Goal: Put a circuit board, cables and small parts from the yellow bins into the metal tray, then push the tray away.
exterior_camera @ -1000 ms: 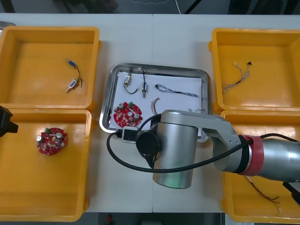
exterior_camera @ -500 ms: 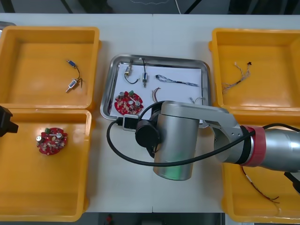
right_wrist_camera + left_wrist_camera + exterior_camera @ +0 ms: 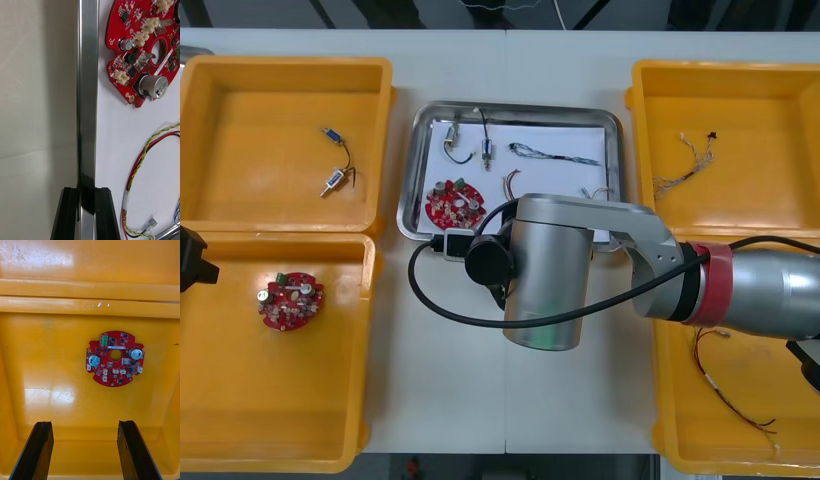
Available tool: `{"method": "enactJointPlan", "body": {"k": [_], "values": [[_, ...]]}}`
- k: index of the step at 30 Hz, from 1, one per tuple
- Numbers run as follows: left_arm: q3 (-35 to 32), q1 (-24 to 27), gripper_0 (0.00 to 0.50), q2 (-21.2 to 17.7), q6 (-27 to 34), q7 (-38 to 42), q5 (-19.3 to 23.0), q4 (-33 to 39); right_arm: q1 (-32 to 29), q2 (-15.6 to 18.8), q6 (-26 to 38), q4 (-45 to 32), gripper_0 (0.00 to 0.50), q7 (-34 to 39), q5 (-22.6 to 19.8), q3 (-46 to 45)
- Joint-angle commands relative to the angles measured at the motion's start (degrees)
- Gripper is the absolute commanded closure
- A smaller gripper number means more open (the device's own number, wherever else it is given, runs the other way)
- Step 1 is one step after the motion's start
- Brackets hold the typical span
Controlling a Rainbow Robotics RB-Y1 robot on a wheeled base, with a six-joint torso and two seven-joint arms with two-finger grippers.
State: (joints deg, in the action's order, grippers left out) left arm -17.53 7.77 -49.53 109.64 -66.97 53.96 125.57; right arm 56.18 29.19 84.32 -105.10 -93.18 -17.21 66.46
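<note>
Across the middle of the light table (image 3: 450, 400), the right arm (image 3: 545, 285) reaches to the near rim of the shiny metal tray (image 3: 412, 180), which lies between the two pairs of yellow bins (image 3: 240, 170). Seen from its wrist, the right gripper (image 3: 86, 191) has its black fingers (image 3: 67, 213) drawn close with the tray's upright rim between them. They seem to be pinching it, though the contact itself is hard to make out.

On the white sheet (image 3: 565, 185) inside the tray lie a round red circuit board (image 3: 453, 203) near that rim, a red and yellow cable (image 3: 508, 183) just beside it, a twisted blue and white cable (image 3: 555, 155) farther in, and two small metal parts (image 3: 487, 153) toward the far rim.

At the table's left side, the left gripper (image 3: 85, 425) hangs above the near left bin (image 3: 37, 352), its fingers spread wide with nothing between them. A second red circuit board (image 3: 114, 358) lies flat on the bin floor beyond them. Two more small metal parts sit in the far left bin, and thin cables (image 3: 685, 165) lie in both right bins.
</note>
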Motion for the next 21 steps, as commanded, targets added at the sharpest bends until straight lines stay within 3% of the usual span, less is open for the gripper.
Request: {"method": "enactJointPlan", "body": {"k": [1,14,21], "values": [[-1.19,-1.0,0.0,-2.33,0.36,-2.99,0.44,1.61,5.78,0.26,-1.71,1.48,0.5,-1.22,-0.63,2.62],[-1.19,-1.0,0.0,-2.33,0.36,-2.99,0.44,1.61,9.91,-1.68,-3.55,7.98,0.5,-2.19,-0.89,3.15],[-1.19,-1.0,0.0,-2.33,0.36,-2.99,0.44,1.61,13.16,-2.91,-5.13,13.96,0.5,-2.36,-3.35,3.15]]}}
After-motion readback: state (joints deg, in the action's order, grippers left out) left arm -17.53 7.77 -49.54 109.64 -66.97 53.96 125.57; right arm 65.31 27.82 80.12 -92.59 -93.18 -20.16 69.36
